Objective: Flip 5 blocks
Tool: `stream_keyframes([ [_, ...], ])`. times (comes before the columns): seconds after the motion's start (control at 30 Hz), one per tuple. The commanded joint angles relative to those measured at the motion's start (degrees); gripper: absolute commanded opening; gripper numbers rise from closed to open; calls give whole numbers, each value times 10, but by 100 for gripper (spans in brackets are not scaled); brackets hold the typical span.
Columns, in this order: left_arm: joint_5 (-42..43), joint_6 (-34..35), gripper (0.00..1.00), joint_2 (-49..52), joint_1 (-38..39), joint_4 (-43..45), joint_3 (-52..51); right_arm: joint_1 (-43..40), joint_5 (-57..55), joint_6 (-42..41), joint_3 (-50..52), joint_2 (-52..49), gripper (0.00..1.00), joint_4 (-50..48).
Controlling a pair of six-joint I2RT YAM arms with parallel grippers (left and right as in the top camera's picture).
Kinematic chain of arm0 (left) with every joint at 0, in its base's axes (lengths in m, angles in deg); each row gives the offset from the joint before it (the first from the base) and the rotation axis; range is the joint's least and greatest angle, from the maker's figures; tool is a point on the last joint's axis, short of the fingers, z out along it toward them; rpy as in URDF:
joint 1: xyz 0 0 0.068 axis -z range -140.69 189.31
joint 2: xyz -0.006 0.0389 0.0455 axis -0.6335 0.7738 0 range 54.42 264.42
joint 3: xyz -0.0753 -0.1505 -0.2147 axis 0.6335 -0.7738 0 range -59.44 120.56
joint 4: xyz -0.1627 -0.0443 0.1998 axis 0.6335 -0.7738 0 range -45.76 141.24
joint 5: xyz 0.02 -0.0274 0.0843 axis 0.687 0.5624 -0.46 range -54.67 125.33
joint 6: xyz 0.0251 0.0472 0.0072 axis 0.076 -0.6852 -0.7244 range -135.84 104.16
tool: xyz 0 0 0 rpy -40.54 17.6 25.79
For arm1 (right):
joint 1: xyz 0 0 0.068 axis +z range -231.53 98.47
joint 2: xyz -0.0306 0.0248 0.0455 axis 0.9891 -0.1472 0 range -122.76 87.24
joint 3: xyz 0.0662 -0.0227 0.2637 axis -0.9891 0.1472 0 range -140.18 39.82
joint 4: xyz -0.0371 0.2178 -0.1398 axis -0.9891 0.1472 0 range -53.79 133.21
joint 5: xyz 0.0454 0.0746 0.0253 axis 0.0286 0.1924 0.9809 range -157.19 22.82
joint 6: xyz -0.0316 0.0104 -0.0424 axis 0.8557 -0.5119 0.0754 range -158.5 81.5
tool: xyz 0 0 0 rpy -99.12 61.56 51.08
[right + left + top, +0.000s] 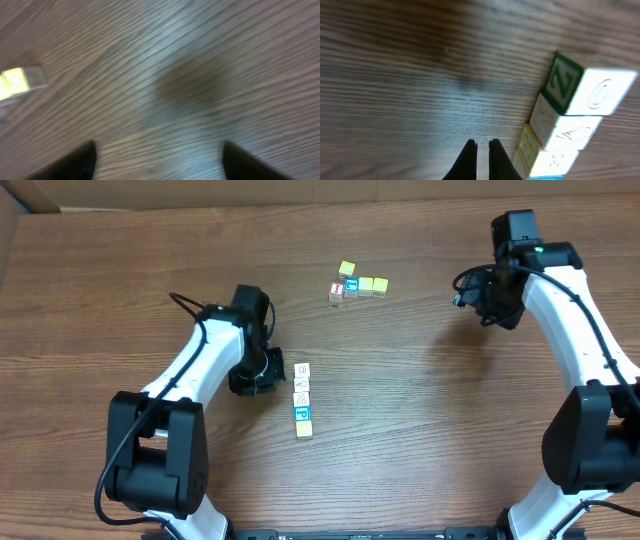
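Left pincer [481,146] pressed together, empty, column of five blocks [302,398] just right of it; right pincer [160,160] spread, well away; blocks look light, rigid, slick wood, so pinch opposite flat sides, end block first.

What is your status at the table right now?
Left claw shut, empty, beside block row. Right claw open, empty, far off. Nothing blocks the row.

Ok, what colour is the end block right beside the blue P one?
It's a plain yellow block; the overhead view shows it best.
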State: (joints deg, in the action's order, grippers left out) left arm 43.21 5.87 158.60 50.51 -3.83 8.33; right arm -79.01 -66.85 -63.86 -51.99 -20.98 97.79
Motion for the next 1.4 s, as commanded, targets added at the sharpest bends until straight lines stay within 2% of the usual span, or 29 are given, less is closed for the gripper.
stream_keyframes([
  [0.0, -4, 2, 4, 5, 6, 21, -27, -8, -16, 3, 4, -2, 100, -2],
  [0.23, 28, 2, 4, 5, 7, 70, -67, -9, -16, 3, 4, -2, 100, -2],
  [0.67, 85, 2, 4, 5, 10, 78, -69, -9, -16, 3, 4, -2, 100, -2],
  [1.37, 104, 17, 4, 5, 10, 93, -69, -9, -16, 3, 4, -2, 100, -2],
])
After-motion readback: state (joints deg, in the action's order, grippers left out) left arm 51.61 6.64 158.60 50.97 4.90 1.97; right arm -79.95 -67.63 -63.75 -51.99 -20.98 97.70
